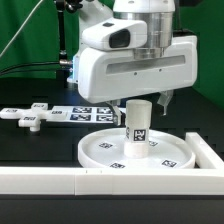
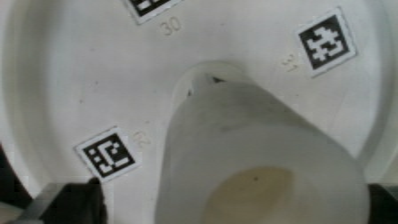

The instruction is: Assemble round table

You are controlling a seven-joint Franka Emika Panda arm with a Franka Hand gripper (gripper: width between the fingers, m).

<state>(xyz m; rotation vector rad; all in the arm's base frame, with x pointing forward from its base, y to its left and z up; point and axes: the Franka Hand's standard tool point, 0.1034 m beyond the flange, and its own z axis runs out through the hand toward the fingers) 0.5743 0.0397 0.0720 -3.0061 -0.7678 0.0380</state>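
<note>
The large round disc [image 1: 100, 150] lies flat on the black table with its rim up. The short cylindrical post [image 1: 138, 128] stands upright near the disc's middle and carries a tag on its side. My gripper [image 1: 143, 100] hangs straight above the post, with the fingers on either side of its top. In the wrist view the post [image 2: 249, 150] fills the space between the dark fingers [image 2: 71, 200], and a gap shows beside it, so the gripper [image 2: 231, 205] is open. The disc [image 2: 71, 90] with its tags lies below. The cross-shaped piece [image 1: 27, 119] lies apart, at the exterior view's left.
The marker board [image 1: 80, 113] lies behind the disc. A long white border wall [image 1: 90, 181] runs along the front and turns up the exterior view's right [image 1: 206, 150]. A green backdrop stands behind the table.
</note>
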